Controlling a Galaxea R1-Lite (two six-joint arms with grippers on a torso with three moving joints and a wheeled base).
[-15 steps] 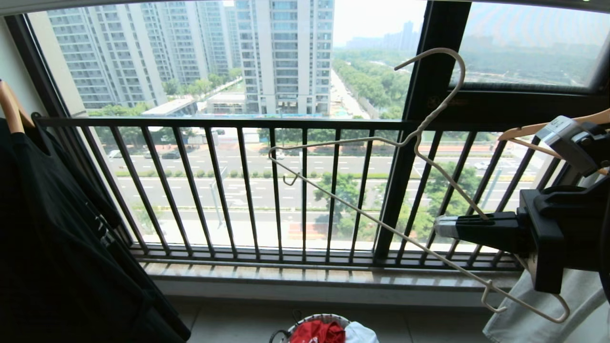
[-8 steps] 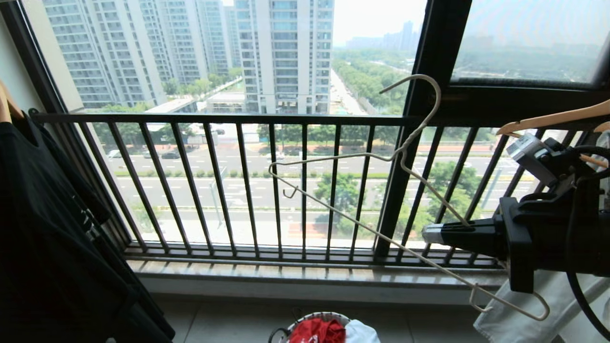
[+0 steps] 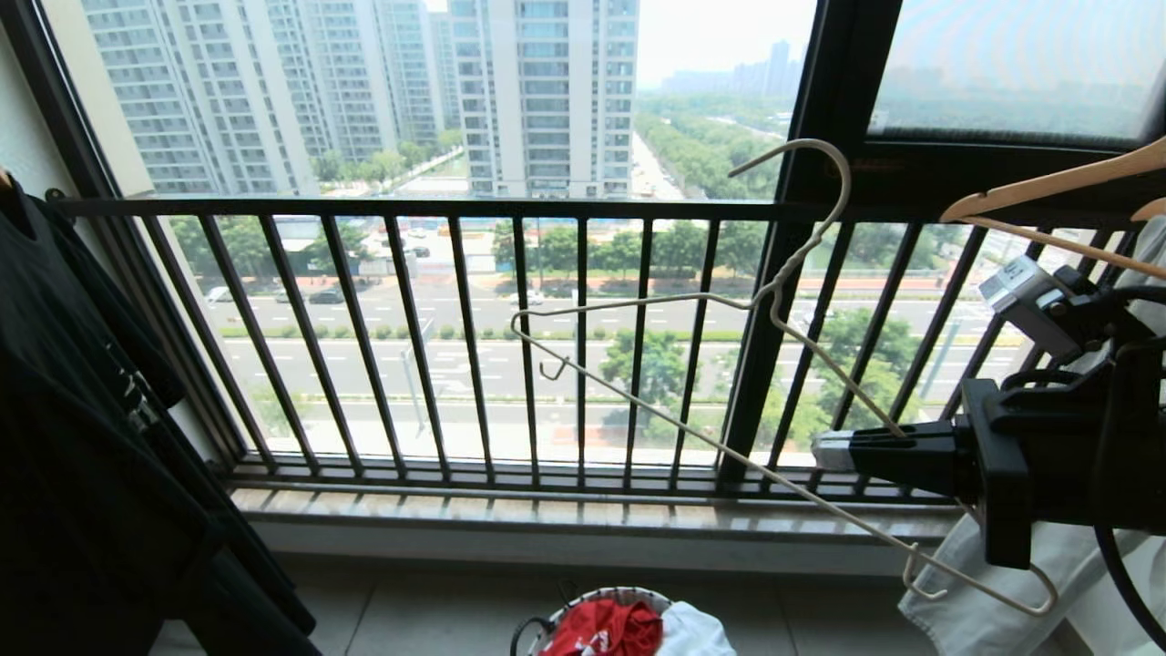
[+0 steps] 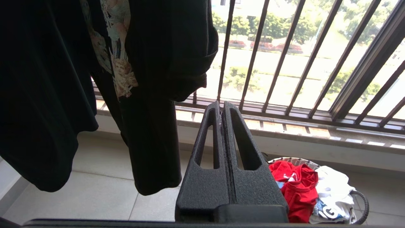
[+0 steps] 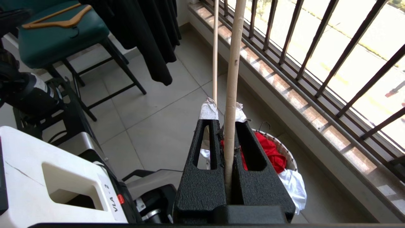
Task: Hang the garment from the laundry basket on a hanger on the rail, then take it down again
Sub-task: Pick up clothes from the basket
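A large window (image 3: 437,100) fills the upper frame, showing pale high-rise towers (image 3: 547,91), a road and green trees in hazy daylight. A dark barred window railing (image 3: 455,346) crosses the middle of the frame above a stone sill (image 3: 583,519). Below lies a light grey tiled floor (image 3: 428,620), and a green-seated chair (image 5: 60,34) stands at the upper left of the right wrist view.

**Right arm raised level, left gripper shut**

The black right gripper (image 3: 824,448) is held out level from the right of the head view, its fingertips pointing left, and its jaws are clamped on the thin white wire hanger (image 3: 692,405). The black left gripper (image 4: 221,109) is seen only by its own wrist camera, its two fingers pressed flat together, with nothing gripped
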